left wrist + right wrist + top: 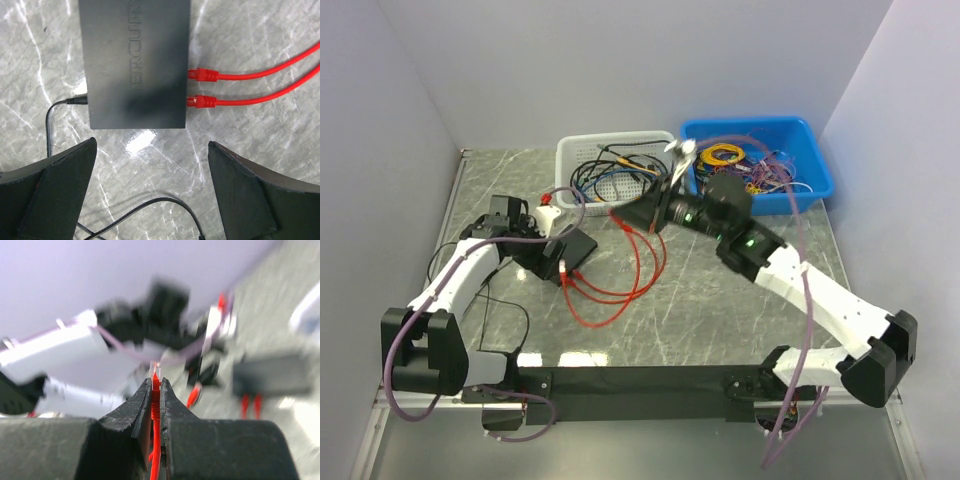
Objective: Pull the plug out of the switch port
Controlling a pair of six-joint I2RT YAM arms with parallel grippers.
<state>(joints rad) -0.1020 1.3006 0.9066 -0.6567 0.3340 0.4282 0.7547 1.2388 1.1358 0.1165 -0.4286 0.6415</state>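
Observation:
The switch [135, 60] is a flat matte-black box lying on the marble table; it also shows in the top view [577, 249]. Two red plugs [202, 75] sit in ports on its right edge, their red cables running off right. My left gripper [152, 150] is open and empty, its fingers [60, 190] just short of the switch's near end. My right gripper [155, 382] is shut on a red plug [156, 371] with a clear tip, held in the air right of the switch [625, 215]. Its red cable [642, 270] loops over the table.
A white mesh basket [615, 165] with cables stands at the back. A blue bin [760, 155] of coloured cables is at the back right. A black power cable [50, 120] leaves the switch's left side and curls under my left gripper.

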